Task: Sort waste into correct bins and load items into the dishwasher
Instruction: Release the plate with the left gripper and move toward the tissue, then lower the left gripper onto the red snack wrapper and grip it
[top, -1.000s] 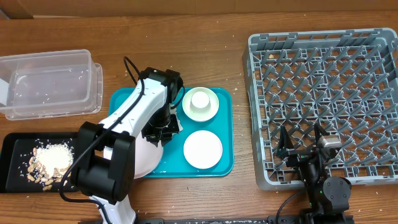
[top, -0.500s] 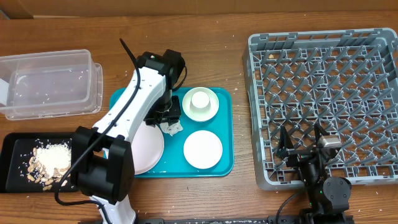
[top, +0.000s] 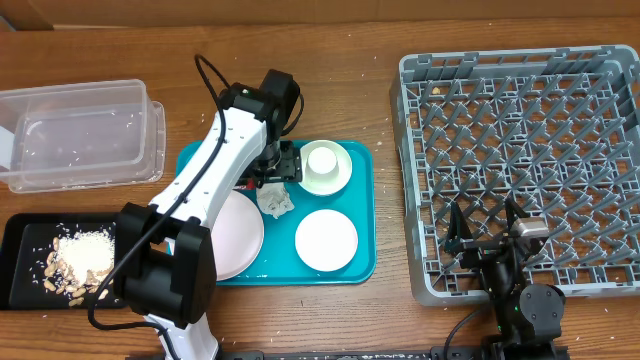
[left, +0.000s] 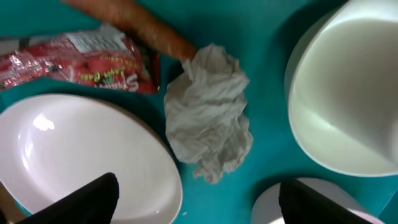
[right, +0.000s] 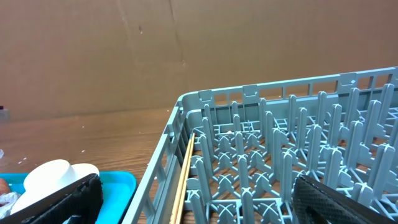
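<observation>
Where the wooden table (top: 330, 40) is seen from above, pale specks are scattered over its brown grain, and a plain cardboard wall (right: 124, 50) is seen standing behind it (only in the right wrist view).

A teal tray (top: 363, 205) is set near the middle of the table. On it a crumpled napkin (top: 277, 200) is laid, between a round plate (top: 240, 238) and a bowl (top: 340, 178) in which a small cup (top: 322, 158) is stood. A second bowl (top: 326, 240) is placed on the tray nearer the front edge.

The left gripper (top: 282, 172) is held above the tray, just beside the bowl with the cup. Its jaws are spread wide and nothing is gripped; the napkin is left lying loose below them. In the left wrist view a red wrapper (left: 74, 65) is seen beside the plate's rim, and a carrot stick (left: 137, 22) is seen with its end touching the napkin.

At the far left a clear tub (top: 80, 135) is placed, and in front of it a black tray (top: 20, 265) on which rice and crumbs (top: 82, 255) are heaped.

The dish rack (top: 520, 130) is set at the right. The right gripper (top: 487, 235) is held at its near edge, jaws spread wide around nothing.
</observation>
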